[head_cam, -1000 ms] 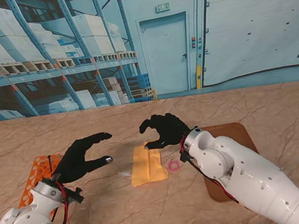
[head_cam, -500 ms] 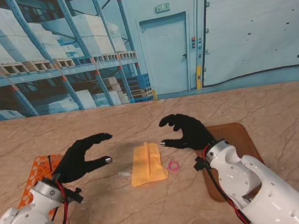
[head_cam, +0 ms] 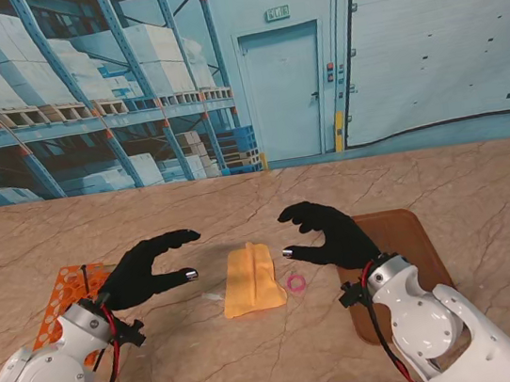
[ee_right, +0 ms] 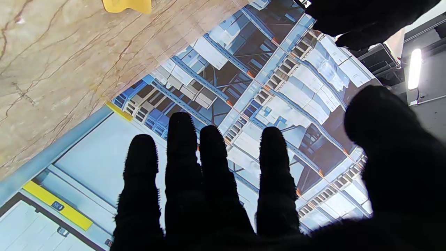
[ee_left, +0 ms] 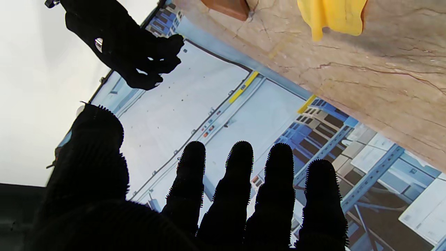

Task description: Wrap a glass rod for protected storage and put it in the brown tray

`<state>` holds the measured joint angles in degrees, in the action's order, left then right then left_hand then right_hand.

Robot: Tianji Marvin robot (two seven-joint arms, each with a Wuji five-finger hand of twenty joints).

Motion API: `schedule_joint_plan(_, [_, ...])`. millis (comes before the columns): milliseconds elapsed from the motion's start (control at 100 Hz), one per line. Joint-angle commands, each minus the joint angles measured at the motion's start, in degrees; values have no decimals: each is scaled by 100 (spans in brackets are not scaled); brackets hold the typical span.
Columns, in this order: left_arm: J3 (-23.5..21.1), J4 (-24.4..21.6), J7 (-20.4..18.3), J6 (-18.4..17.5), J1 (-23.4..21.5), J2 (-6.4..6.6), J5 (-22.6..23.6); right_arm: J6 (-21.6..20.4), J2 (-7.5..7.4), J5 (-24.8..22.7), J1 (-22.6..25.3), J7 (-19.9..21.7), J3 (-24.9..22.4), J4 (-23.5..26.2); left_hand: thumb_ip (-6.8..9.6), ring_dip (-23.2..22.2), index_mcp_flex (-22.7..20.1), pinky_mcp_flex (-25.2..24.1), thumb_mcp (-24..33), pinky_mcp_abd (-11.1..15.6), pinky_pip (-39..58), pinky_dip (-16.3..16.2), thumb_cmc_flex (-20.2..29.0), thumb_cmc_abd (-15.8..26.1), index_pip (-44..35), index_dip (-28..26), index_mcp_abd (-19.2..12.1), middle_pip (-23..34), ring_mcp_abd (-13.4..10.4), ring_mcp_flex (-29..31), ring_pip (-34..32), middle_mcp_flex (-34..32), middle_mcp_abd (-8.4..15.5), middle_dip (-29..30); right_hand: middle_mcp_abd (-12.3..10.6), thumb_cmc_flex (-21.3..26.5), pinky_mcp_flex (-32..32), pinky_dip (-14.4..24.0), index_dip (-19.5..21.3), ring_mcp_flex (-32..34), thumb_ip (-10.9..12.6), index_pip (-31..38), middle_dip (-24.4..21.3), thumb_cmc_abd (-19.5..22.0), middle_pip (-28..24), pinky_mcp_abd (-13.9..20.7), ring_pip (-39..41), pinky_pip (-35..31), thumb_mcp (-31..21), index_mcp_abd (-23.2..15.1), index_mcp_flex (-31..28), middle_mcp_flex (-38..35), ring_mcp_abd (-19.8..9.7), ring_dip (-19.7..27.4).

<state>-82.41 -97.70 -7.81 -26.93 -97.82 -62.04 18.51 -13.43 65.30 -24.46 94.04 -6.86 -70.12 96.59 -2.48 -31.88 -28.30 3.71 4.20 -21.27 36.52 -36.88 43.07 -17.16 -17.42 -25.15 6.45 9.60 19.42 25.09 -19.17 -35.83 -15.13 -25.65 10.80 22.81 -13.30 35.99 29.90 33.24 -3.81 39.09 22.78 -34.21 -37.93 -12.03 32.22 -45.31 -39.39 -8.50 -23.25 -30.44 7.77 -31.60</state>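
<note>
Between the two spread, empty robot hands (head_cam: 147, 268) (head_cam: 327, 233) lies a folded yellow cloth (head_cam: 251, 280), slightly rumpled.

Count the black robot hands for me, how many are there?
2. The left robot hand hovers left of the yellow cloth; the right robot hand hovers to its right, both open.

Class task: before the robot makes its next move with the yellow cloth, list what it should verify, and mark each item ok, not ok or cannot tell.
1. Left hand open, holding nothing: ok.
2. Right hand open, holding nothing: ok.
3. Yellow cloth lies on the table between the hands: ok.
4. Glass rod inside the cloth: cannot tell.
5. Pink ring beside the cloth, within reach: ok.
6. Brown tray holds nothing on its visible part: ok.
</note>
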Motion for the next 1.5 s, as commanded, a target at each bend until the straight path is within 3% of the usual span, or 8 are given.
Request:
schedule_joint_plan(0, [9,-23,97,-33,-19,-20,95,-38,8,12,102,0,-11,108,146,-110,110,-2,70,119,181,-161,75,-82,-122,-3,-197,107,-169,43,-104,-19,194,-77,-149,-237,-39,77,-21,66,145,-94,-36,9,82,96,-94,152,129,-71,5,-67,-64,-17])
schedule_joint_plan(440, [-1029,-574,1363,-608,-646,-195,1517,-265,-50,-214,191,101,27,269,79,-310,6,137,1009,176,1117,-202,-77,-180,-397,-12,9,436,-96,113,-592,18,95,-188,-171,-217,-79,188,7,137,153,-129,9,-24,102,100,-65,260,182,-64,-33,-151,-105,-82])
schedule_joint_plan(620, [-1548,-667,1831,-789,-996,-243,2164,-171,-42,-237,193,68,42,289,69,-1408,-57,777,1172,596,3555,-1595,70,-242,-460,-60,97,608,-162,521,-2018,44,3,-229,-175,-220,-96,253,23,160,156,-130,32,-7,96,30,-27,265,169,-68,-80,-186,-99,-119])
schedule_joint_plan(850, [-2058,-422,2318,-887,-1254,-245,2937,-203,-42,-263,171,50,66,264,11,-1855,24,1089,1416,1094,4215,-1803,196,-384,-562,-105,194,741,-447,618,-2567,382,104,-215,-173,-210,-120,340,43,205,167,-123,57,39,71,5,85,217,124,-82,-116,-236,-78,-187])
schedule_joint_plan(1190, [-1916,289,3155,110,-1270,-226,3547,-136,-28,-154,12,74,131,130,-76,-1900,317,1331,1698,1407,4385,-1668,148,-431,-397,78,361,701,-546,533,-2812,926,430,57,-161,-182,-144,425,68,249,167,-102,100,84,-11,-30,234,130,29,-68,-182,-296,-69,-261])
schedule_joint_plan(1400, [-1643,697,3592,630,-1124,-263,3525,-83,-35,0,-146,221,181,-6,-43,-1928,524,1399,1762,1530,4489,-1609,221,-425,-248,273,491,1126,-680,539,-3131,1045,386,-73,-153,-184,-134,446,77,253,160,-95,122,101,-57,-39,305,96,-7,-71,-193,-304,-74,-294])
schedule_joint_plan(1430, [-1591,762,3665,736,-1094,-265,3546,-83,-36,18,-160,234,183,-20,-45,-1971,511,1477,1819,1565,4543,-1607,230,-428,-267,291,503,1284,-707,598,-3240,989,33,-205,-159,-180,-138,448,79,258,160,-93,125,102,-64,-41,314,90,-13,-73,-199,-314,-67,-298])
schedule_joint_plan(1490, [-1492,880,3759,938,-1041,-267,3564,-83,-37,45,-182,258,183,-43,-51,-2021,514,1564,1940,1594,4618,-1582,234,-439,-311,329,489,1630,-727,677,-3376,915,118,-614,-153,-180,-138,451,79,261,160,-95,129,105,-74,-44,327,82,-21,-59,-198,-323,-75,-303])
